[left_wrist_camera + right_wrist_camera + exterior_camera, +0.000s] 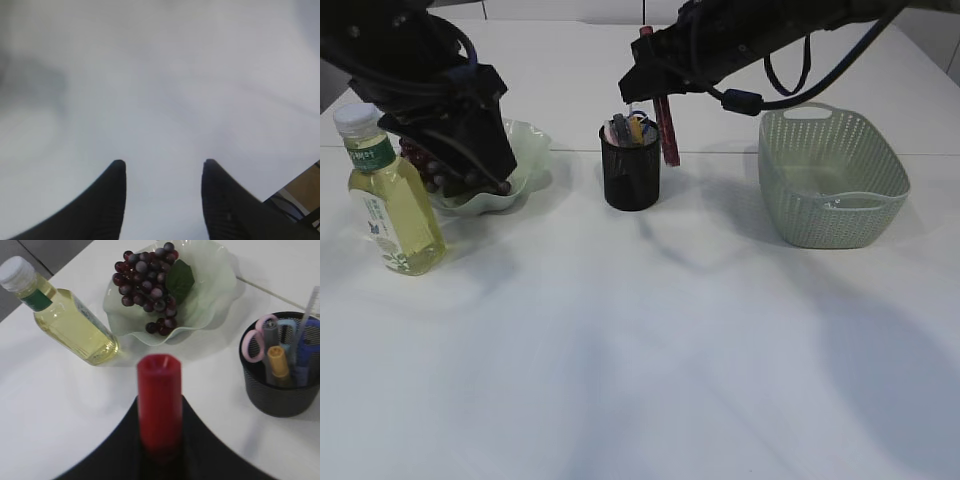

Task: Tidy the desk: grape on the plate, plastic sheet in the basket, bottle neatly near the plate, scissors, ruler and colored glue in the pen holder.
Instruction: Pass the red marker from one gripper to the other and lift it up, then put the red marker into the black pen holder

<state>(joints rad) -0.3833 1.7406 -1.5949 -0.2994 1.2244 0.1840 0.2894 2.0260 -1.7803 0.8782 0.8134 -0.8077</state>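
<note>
Right wrist view showed the right gripper [160,450] clamped on a red glue stick [159,400], a light, stiff, smooth tube best gripped mid-barrel, with the pen holder [280,395] right of the fingers. The left gripper [162,200] stood half-open, empty.

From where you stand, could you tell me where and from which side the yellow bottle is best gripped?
Probably the flat-sided body of the yellow bottle, just below its shoulder, coming in level from its open left or front side. It stands upright, and its narrow neck and white cap offer less to hold. The plate with grapes sits close on its right, crowding that side.
</note>
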